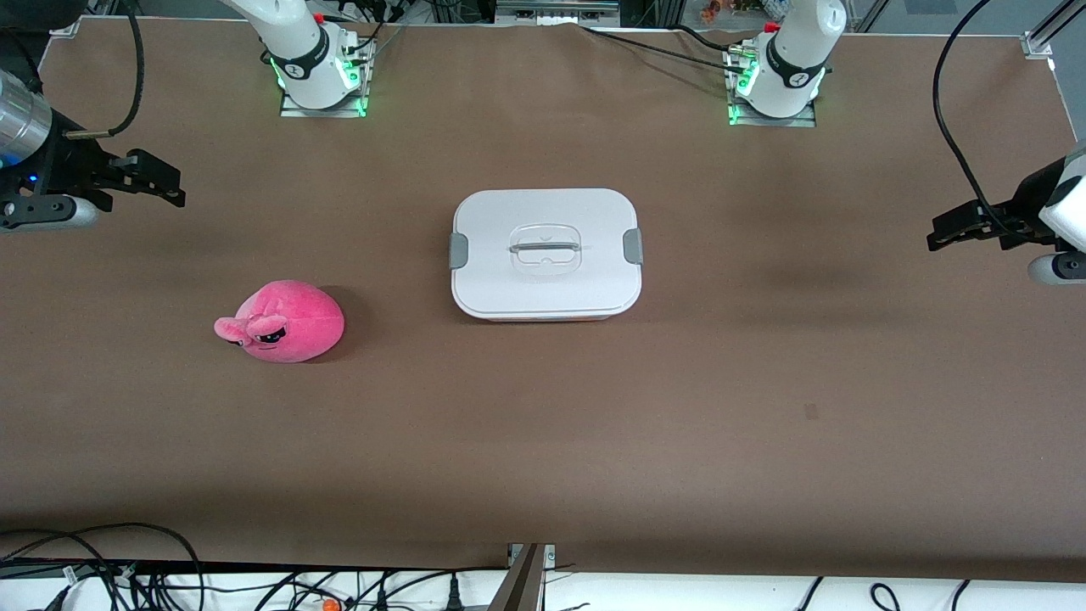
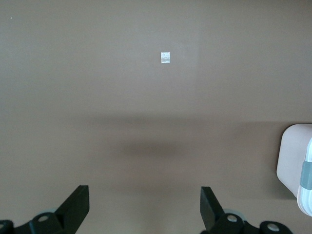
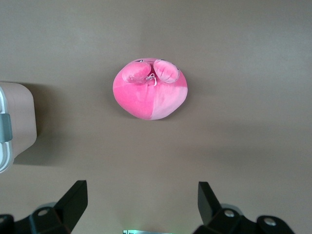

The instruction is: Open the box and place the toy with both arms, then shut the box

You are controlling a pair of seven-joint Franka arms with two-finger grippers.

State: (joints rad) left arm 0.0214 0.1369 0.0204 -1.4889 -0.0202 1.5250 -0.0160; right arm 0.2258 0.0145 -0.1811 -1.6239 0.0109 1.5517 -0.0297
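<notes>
The box (image 1: 545, 253) stands in the middle of the table, white lid on, grey clips at both ends, recessed handle in the centre. Its edge shows in the left wrist view (image 2: 298, 168) and in the right wrist view (image 3: 14, 124). The pink plush toy (image 1: 284, 322) lies on the table toward the right arm's end, nearer the front camera than the box; it also shows in the right wrist view (image 3: 150, 89). My right gripper (image 1: 161, 182) is open and empty, up over the table at the right arm's end. My left gripper (image 1: 946, 231) is open and empty, over the left arm's end.
The brown table (image 1: 543, 424) spreads wide around the box and toy. A small white tape square (image 2: 165, 57) lies on it under the left wrist. The arm bases (image 1: 318, 72) stand along the edge farthest from the camera. Cables lie past the near edge.
</notes>
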